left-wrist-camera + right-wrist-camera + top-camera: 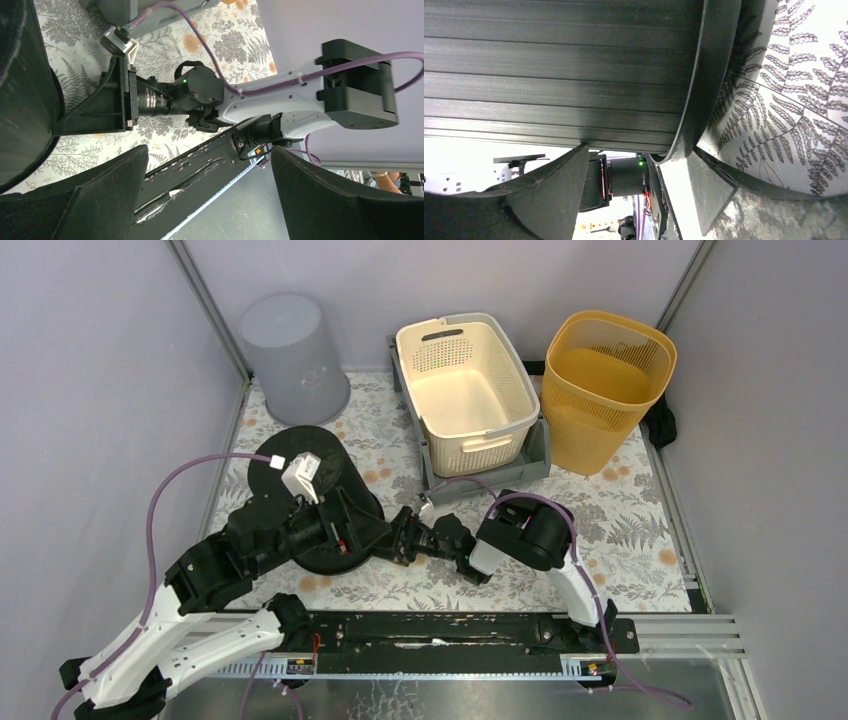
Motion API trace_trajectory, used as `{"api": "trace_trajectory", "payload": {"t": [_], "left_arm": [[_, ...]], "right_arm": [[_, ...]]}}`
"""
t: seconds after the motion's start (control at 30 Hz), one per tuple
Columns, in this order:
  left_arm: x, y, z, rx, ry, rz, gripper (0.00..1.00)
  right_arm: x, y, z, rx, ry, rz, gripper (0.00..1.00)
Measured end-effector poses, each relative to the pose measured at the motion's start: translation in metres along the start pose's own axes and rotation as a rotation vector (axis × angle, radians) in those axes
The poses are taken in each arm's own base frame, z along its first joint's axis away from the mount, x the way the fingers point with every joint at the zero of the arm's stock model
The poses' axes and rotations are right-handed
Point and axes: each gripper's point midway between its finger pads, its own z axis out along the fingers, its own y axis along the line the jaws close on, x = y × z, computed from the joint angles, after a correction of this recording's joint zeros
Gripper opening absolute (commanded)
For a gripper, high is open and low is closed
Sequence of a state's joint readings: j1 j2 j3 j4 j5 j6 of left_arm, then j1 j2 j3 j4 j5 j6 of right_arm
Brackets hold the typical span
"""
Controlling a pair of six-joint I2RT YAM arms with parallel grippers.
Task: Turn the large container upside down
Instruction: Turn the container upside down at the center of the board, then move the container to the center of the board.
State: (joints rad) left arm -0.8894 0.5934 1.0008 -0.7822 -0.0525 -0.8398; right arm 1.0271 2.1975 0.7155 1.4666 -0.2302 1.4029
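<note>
The large container [300, 455], a black ribbed bin, stands upside down on the patterned mat at centre left, its flared rim on the mat. My left gripper [365, 535] is held high by its right side, open and empty; in the left wrist view [209, 150] the bin's wall [22, 90] fills the left edge. From the right, my right gripper [405, 537] reaches to the bin's rim. In the right wrist view its jaws stand apart [636, 150], with the bin's rim [704, 100] just beyond the fingertips and neither finger pressing on it.
A grey bin [295, 358] stands upside down at the back left. A cream basket [465, 390] sits in a grey tray [540, 455] at the back centre, with a yellow mesh bin [605, 385] to its right. Booth walls close both sides.
</note>
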Motion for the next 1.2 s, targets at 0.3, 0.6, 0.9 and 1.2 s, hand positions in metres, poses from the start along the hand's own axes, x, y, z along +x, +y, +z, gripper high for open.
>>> {"api": "trace_trajectory", "payload": {"t": [0.3,0.6,0.9,1.2], "left_arm": [[0.01,0.014,0.015,-0.066,0.037,-0.014,1.0],[0.013,0.026,0.019,-0.116,0.031,-0.017,1.0],[0.02,0.043,0.025,-0.175,0.034,-0.022,1.0],[0.029,0.079,0.034,-0.302,0.006,-0.023,1.0]], "right_arm": [[0.004,-0.003,-0.004,0.061,0.044,0.014,0.87],[0.007,-0.01,-0.012,0.216,0.11,-0.052,0.9],[0.009,-0.012,-0.029,0.329,0.157,-0.161,0.91],[0.005,0.003,-0.059,0.347,0.145,-0.191,0.91]]}}
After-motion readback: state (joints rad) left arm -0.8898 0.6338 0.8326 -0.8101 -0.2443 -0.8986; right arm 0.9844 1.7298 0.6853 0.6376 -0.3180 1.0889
